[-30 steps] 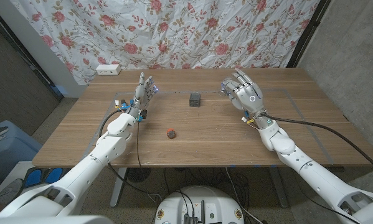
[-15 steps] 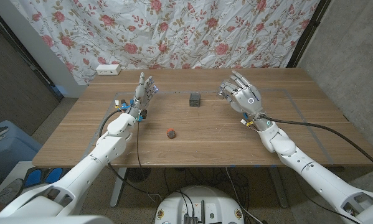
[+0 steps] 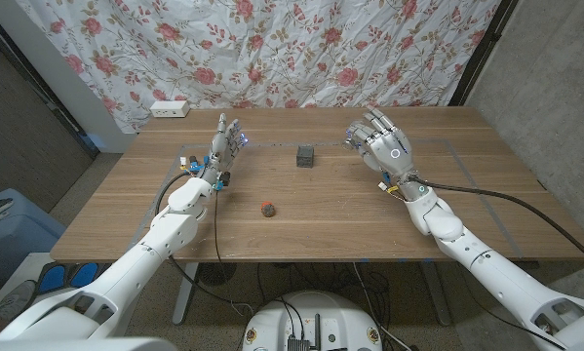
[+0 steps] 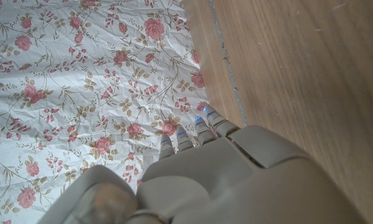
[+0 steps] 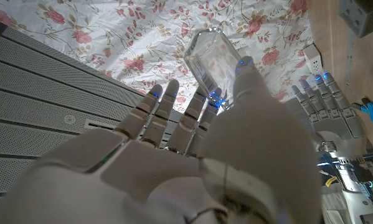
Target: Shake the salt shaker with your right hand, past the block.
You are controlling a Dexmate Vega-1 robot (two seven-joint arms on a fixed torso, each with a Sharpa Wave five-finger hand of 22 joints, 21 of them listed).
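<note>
My right hand (image 3: 379, 143) is raised above the table's right half, to the right of the dark grey block (image 3: 304, 154), with its back to the head camera. In the right wrist view the right hand (image 5: 192, 162) pinches a clear glass salt shaker (image 5: 210, 55) between thumb and fingertips. In the head view the hand hides the shaker. The block (image 5: 362, 15) stands to the left of the fingers. My left hand (image 3: 223, 146) stands upright at the table's left, fingers apart and holding nothing; the left wrist view shows the palm of the left hand (image 4: 236, 180).
A small red-brown object (image 3: 268, 208) lies on the wooden table (image 3: 330, 219) in front of the block. A white power strip (image 3: 170, 108) sits at the far left edge. A floral curtain (image 3: 272, 49) hangs behind. A blue bin (image 3: 4, 226) stands on the floor at left.
The right hand dipped slightly toward the block half a second ago and has come back up to about where it was. The left hand, block and red-brown object have not moved.
</note>
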